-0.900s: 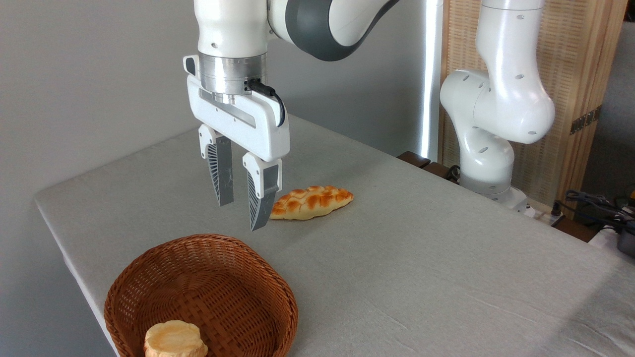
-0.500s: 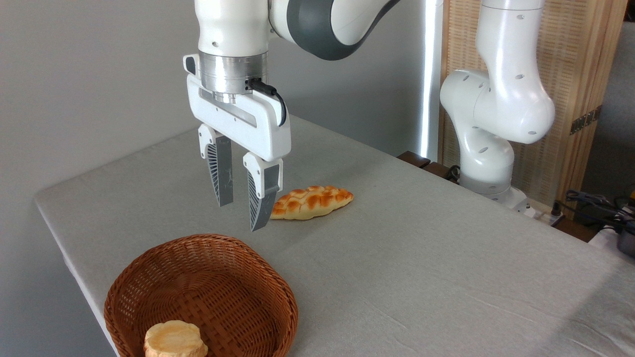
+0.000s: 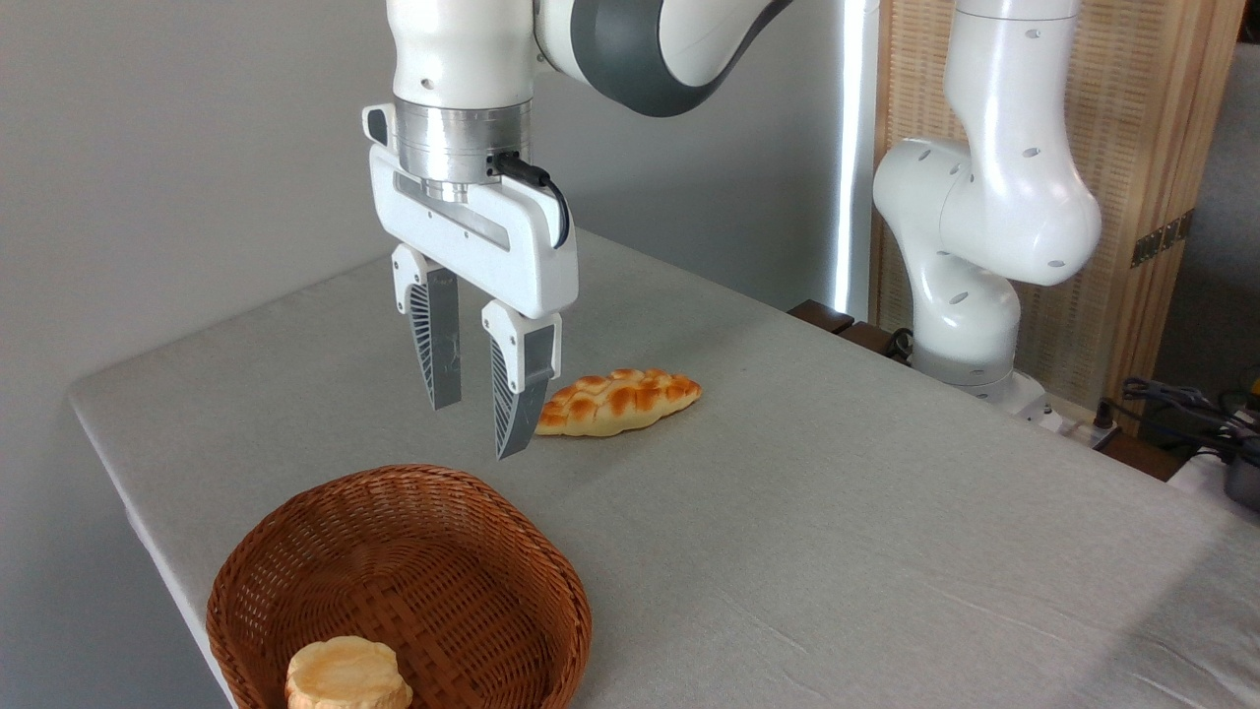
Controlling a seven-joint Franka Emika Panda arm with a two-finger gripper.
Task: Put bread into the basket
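Grey cloth-covered worktop (image 3: 837, 551), angled across frame, faint creases toward the right. Plain grey wall behind on the left; bright vertical strip and a slatted wooden screen (image 3: 1162, 148) at the back right. Cables and dark gear (image 3: 1201, 414) past the right edge of the worktop.

White Panda arm (image 3: 984, 226), base at the far right edge, reaching over from the top of frame to the left half. Gripper (image 3: 471, 431) pointing straight down, hanging clear above the worktop, touching nothing. Jaws fully open, wide gap between the ribbed grey fingers (image 3: 519, 394), nothing held.

Round reddish-brown wicker basket (image 3: 551, 581) at the bottom left, near the front edge of the worktop, partly cut off by the frame. Inside, against the near wall: one small round pale-yellow bun (image 3: 347, 676). Rest of basket floor bare weave.

Bread (image 3: 620, 401) flat on the worktop, outside the basket, well behind it and to its right. Lattice top up, long axis running left-right. Left tip just hidden behind the right finger; whether touching, cannot tell.
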